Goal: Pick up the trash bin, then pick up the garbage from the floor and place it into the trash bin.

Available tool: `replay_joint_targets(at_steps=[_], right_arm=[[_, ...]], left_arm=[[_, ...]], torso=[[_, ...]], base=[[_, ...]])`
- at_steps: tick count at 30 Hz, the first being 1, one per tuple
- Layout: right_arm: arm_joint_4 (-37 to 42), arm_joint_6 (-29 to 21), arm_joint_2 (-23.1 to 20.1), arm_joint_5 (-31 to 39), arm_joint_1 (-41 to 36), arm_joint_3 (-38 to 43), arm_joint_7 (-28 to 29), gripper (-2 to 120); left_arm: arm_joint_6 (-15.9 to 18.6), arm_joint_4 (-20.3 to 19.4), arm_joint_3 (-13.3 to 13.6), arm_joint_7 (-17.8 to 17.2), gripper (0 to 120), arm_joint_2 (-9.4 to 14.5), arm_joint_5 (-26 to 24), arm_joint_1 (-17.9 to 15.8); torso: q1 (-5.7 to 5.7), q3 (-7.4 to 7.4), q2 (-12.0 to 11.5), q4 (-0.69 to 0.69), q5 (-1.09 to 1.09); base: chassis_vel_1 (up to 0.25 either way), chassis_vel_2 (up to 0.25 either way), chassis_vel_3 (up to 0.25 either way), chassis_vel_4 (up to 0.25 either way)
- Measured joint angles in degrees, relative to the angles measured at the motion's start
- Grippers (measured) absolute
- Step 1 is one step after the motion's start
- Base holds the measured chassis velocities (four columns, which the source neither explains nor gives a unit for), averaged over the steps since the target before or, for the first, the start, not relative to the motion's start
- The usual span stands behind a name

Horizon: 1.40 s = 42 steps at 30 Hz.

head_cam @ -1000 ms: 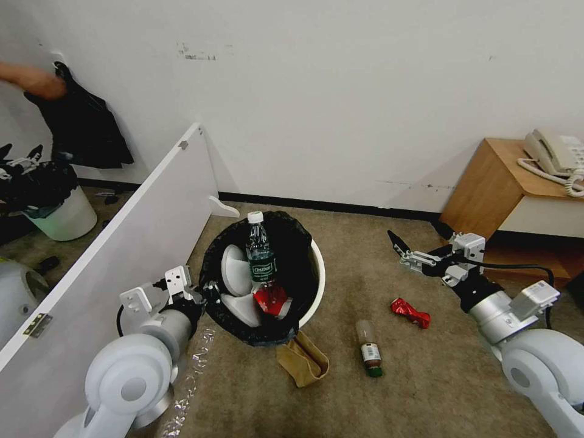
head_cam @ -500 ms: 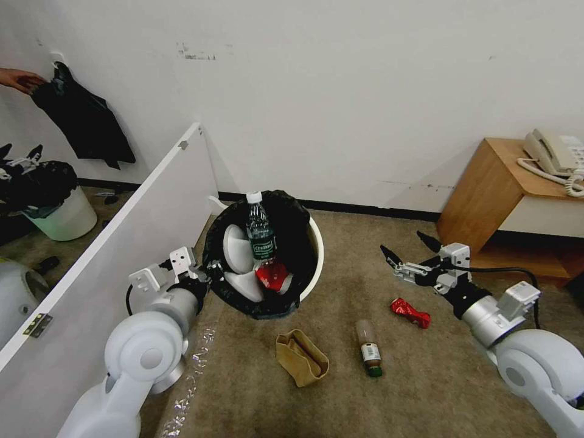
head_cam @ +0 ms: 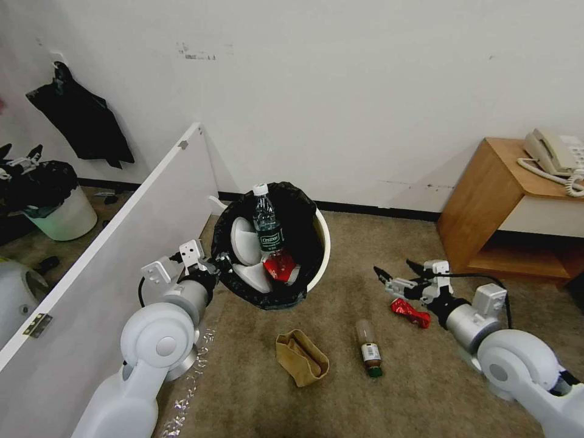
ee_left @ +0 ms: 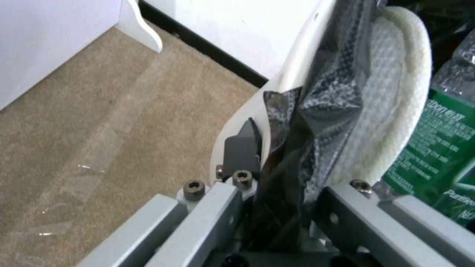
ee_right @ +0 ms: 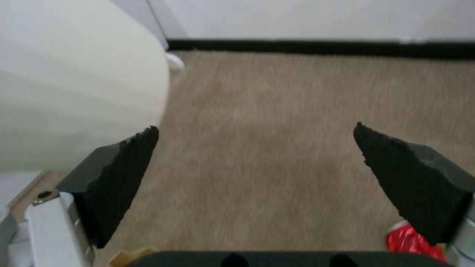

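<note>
- Head view: the left gripper [head_cam: 214, 272] is clamping the near-left rim of the trash bin [head_cam: 320, 243], which is tilting toward the robot with its black bag [head_cam: 304, 225] folded over the rim.
- Left wrist view: one finger [ee_left: 242, 146] is pressing the white outer wall of the bin [ee_left: 297, 63] while the bag [ee_left: 321, 92] is bunching between the jaws; a white slipper [ee_left: 396, 74] and a green-labelled bottle [ee_left: 435, 137] are lying just inside.
- Inside the bin, the clear bottle [head_cam: 267, 222] is standing upright beside two slippers [head_cam: 243, 240] and a red-white snack packet [head_cam: 278, 266].
- At 3 o'clock from the bin, the right gripper [head_cam: 398, 275] is hovering low over the carpet with its fingers spread wide and holding nothing; a crushed red wrapper [head_cam: 410, 312] is lying just beside and below it.
- Right wrist view: the black fingertips [ee_right: 124, 170] are framing bare carpet, the bin's pale wall [ee_right: 74, 81] is looming close by, and the red wrapper [ee_right: 410, 241] is peeking out by one fingertip.
- At 6 o'clock from the bin, a tan paper bag [head_cam: 302, 357] is lying on the floor; a small brown-labelled bottle [head_cam: 368, 348] is lying beside it, between the bag and the wrapper.
- At 9 o'clock, a white panel [head_cam: 121, 243] is standing close against the left arm; at 3 o'clock, well apart, a wooden cabinet [head_cam: 493, 188] is carrying a telephone [head_cam: 556, 155].
</note>
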Motion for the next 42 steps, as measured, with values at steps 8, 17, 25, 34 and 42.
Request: replay_joint_targets(at_steps=[8, 17, 25, 34, 42], right_arm=[[-1.74, -1.63, -0.92, 2.75, 1.28, -2.42, 3.45, 100], [-3.74, -6.36, -1.93, 11.34, 8.18, -8.57, 8.97, 100], [-5.81, -11.95, -0.93, 20.54, 16.89, -16.48, 16.73, 100], [-10.05, -16.73, 3.2, 29.15, 25.58, -25.21, 23.71, 100], [-14.04, -18.66, 4.88, 30.8, 26.62, -27.2, 24.62, 100]], left_arm=[[0.13, -0.9, -1.36, 1.21, 1, 0.48, 0.36, 1.59], [0.13, -0.92, -1.69, 1.45, 1, 0.4, 0.16, 0.96], [0.13, -0.72, -1.59, 2.22, 1, -0.17, 0.69, 1.37], [-0.03, -0.44, -1.81, 2.84, 1, -0.43, 0.88, 1.49], [-0.21, -0.19, -2.09, 3.4, 1, 0.05, 0.82, 1.68]], torso=[[0.0, 0.0, 0.0, 0.0, -0.01], [0.0, 0.0, 0.0, 0.0, -0.01], [0.0, 0.0, 0.0, -0.01, -0.02], [0.0, 0.0, 0.0, 0.0, -0.02], [0.0, 0.0, 0.0, 0.0, -0.01]], base=[[0.0, 0.0, 0.0, 0.0], [0.0, 0.0, 0.0, 0.0], [0.0, 0.0, 0.0, 0.0], [0.0, 0.0, 0.0, 0.0], [0.0, 0.0, 0.0, 0.0]])
